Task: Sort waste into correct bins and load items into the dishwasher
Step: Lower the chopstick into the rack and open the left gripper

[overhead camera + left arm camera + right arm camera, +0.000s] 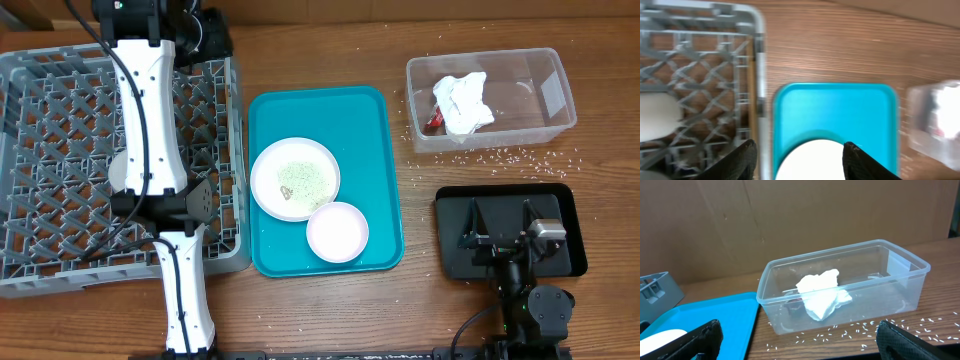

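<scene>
Dish rack (70,150) along the counter's left edge; left gripper (800,147) just off its right wall, fingers spread, empty. Plate (295,178) just ahead of it on the teal tray (370,130), mid-counter, so the left arm is nearer; right gripper (505,238), also spread, over black tray (575,215) by the front right corner

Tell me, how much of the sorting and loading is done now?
Done: napkin and wrapper lie in the tub. In hand: nothing; left pincer is open near the plate, right pincer open too. Left: plate and bowl on the teal tray, grains on the table.
</scene>
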You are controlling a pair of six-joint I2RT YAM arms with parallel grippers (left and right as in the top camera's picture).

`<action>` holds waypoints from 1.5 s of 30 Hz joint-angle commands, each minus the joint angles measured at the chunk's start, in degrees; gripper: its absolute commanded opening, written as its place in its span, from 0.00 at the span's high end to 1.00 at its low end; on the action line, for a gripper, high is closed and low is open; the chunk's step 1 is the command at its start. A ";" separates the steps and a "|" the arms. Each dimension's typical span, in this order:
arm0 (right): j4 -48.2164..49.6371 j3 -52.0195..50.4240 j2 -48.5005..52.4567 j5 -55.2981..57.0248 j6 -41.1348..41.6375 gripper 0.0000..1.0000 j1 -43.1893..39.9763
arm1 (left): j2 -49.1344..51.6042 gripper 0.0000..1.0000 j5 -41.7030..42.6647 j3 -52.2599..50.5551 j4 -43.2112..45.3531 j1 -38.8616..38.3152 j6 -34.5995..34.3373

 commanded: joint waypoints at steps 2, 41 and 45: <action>0.33 -0.59 -0.42 0.57 -0.35 0.00 -0.11 | -4.76 0.41 7.43 1.40 -0.15 -2.34 0.00; 0.33 -0.59 -0.42 0.57 -0.35 0.00 -0.11 | -16.35 0.00 -18.47 -29.66 -0.15 2.34 -15.50; 1.66 -0.59 -0.42 0.94 -0.39 0.00 -0.11 | -16.33 0.00 -16.09 -29.68 -0.13 6.99 -15.47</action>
